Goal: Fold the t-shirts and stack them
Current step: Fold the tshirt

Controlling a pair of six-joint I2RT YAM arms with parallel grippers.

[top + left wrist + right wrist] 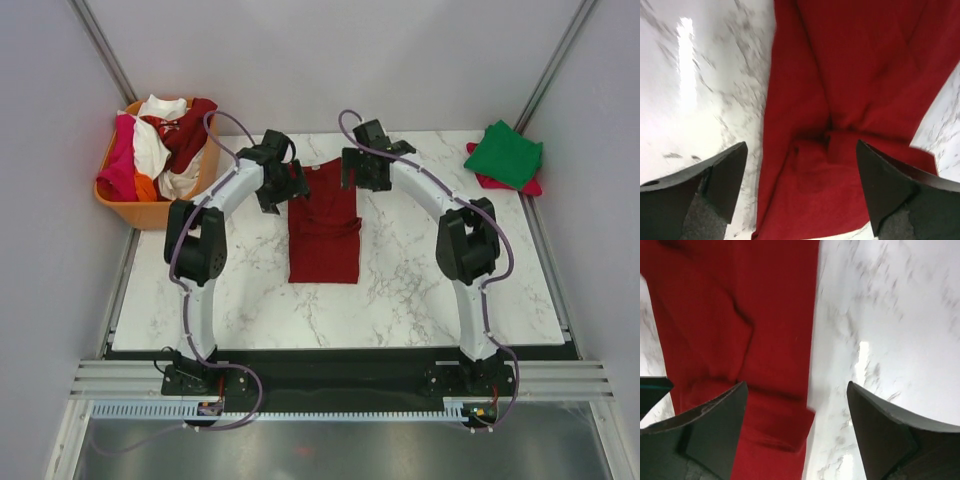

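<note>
A dark red t-shirt lies folded into a long strip in the middle of the marble table. My left gripper hangs over its far left corner, my right gripper over its far right corner. In the left wrist view the red cloth lies flat under my left gripper, whose jaws stand wide apart with nothing between them. The right wrist view shows my right gripper open too, above the shirt's edge. A folded green t-shirt rests on a pink-red one at the far right.
An orange basket at the far left, off the table's corner, holds several crumpled shirts, white, dark red and pink among them. Grey walls close in the back and both sides.
</note>
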